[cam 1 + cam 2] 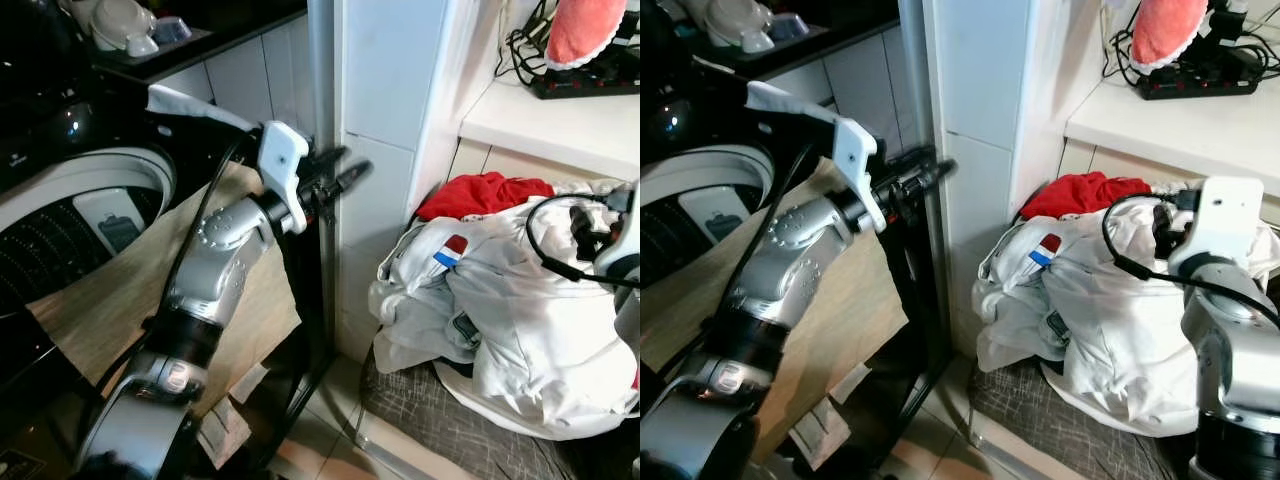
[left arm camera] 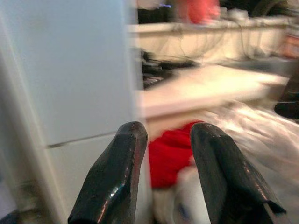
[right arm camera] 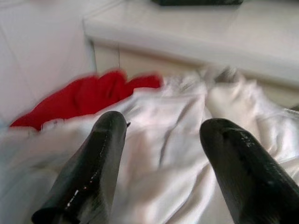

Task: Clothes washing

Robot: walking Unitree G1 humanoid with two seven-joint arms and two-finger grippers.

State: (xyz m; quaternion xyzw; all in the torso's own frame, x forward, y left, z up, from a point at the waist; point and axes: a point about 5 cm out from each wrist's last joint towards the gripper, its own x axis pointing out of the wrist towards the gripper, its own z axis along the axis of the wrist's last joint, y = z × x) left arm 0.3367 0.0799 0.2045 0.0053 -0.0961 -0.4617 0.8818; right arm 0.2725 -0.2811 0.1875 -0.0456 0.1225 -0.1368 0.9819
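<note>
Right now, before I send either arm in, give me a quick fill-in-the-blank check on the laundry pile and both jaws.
1. The garment at the back of the clothes pile is ____.
2. The right gripper hangs over ____ fabric, jaws apart.
3. The left gripper, jaws apart, is raised beside the tiled ____.
4. The washing machine is on the robot's ____ side.

Missing: red; white; pillar; left

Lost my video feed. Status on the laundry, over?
Right pincer open over white garment. Left pincer open, empty, by tiled pillar. Red garment behind pile. Nothing blocking.

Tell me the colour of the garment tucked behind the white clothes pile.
Red garment, clearest in the left eye view, behind the white clothes pile.
</note>
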